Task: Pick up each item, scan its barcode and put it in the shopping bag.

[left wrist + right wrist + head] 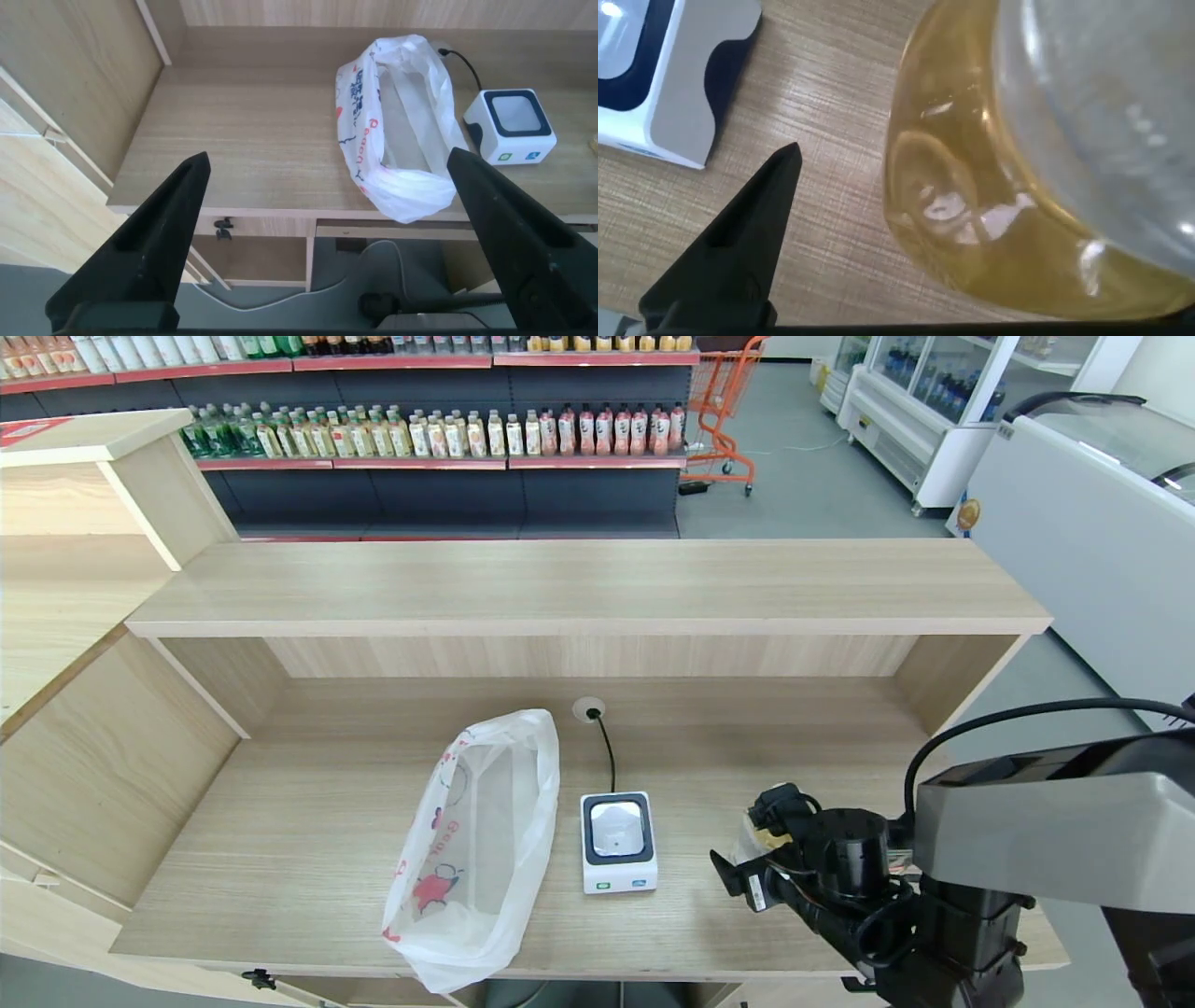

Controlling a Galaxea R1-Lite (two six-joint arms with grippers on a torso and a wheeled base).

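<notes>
A clear bottle of yellow liquid (1036,159) lies on the wooden counter (308,821), close up against my right wrist camera. My right gripper (752,845) hangs low over it, right of the scanner. One black finger (729,261) stands apart from the bottle's side, with bare wood between them; the other finger is hidden. The white barcode scanner (616,840) sits mid-counter, window facing up. A white plastic shopping bag (476,849) lies open to its left. My left gripper (329,163) hovers open and empty off the counter's front edge, facing the bag (392,112) and scanner (512,126).
A raised shelf (588,588) runs across the back of the counter, with side walls left and right. The scanner's black cable (607,747) leads to a hole at the back. Bare wood lies left of the bag. Store shelves and freezers stand beyond.
</notes>
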